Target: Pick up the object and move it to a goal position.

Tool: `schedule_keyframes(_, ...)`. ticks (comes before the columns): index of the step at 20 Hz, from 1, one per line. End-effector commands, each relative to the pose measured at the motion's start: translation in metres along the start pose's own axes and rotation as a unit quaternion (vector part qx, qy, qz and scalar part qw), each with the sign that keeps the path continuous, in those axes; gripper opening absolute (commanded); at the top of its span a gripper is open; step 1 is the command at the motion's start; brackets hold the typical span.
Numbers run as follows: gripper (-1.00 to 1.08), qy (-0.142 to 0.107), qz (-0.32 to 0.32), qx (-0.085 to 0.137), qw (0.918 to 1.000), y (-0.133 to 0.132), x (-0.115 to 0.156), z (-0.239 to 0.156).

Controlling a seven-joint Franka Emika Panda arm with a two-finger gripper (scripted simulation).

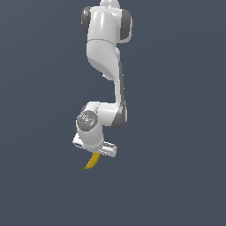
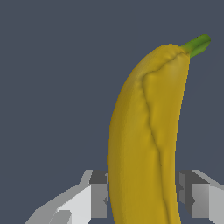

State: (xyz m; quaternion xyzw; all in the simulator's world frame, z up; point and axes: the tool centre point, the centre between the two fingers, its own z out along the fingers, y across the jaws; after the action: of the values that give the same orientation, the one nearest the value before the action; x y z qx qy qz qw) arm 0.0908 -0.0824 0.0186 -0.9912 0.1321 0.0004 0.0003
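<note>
The object, a curved yellow banana (image 2: 144, 122) with a green stem tip, fills most of the wrist view. It lies lengthwise between my gripper's two grey fingers (image 2: 99, 197), which press against its sides. My gripper (image 2: 142, 194) is shut on the banana near its blunt end. In the exterior view the banana (image 1: 91, 162) sticks out from under the white hand, stem end pointing toward the exterior view's lower left. The gripper (image 1: 98, 154) itself is mostly hidden there by the hand and wrist. No goal marker shows in either view.
The white arm (image 1: 106, 48) reaches down from the top of the exterior view. Behind everything is a plain dark blue-grey surface (image 1: 176, 132), with no other objects or edges in sight.
</note>
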Motion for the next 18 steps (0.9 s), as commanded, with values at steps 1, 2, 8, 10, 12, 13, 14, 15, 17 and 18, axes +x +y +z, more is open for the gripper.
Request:
schedule_keyframes(1, -1.00, 0.000, 0.001, 0.000, 1.0000, 0.001, 0.001, 0.000)
schedule_keyframes(2, -1.00, 0.000, 0.001, 0.000, 1.0000, 0.001, 0.001, 0.000)
schedule_keyframes(8, -1.00, 0.000, 0.001, 0.000, 1.0000, 0.001, 0.001, 0.000)
schedule_keyframes(10, -1.00, 0.000, 0.000, 0.000, 1.0000, 0.000, 0.000, 0.000)
schedule_keyframes(12, -1.00, 0.000, 0.000, 0.000, 1.0000, 0.000, -0.001, -0.002)
schedule_keyframes(13, -1.00, 0.000, 0.000, 0.000, 1.0000, -0.001, -0.001, -0.003)
schedule_keyframes(14, -1.00, 0.000, 0.000, 0.000, 1.0000, -0.001, -0.002, -0.005)
schedule_keyframes(15, -1.00, 0.000, 0.000, 0.000, 1.0000, -0.001, -0.003, -0.007)
schedule_keyframes(17, -1.00, 0.000, 0.000, 0.000, 1.0000, -0.002, -0.005, -0.013)
schedule_keyframes(18, -1.00, 0.000, 0.000, 0.000, 1.0000, -0.003, -0.006, -0.017)
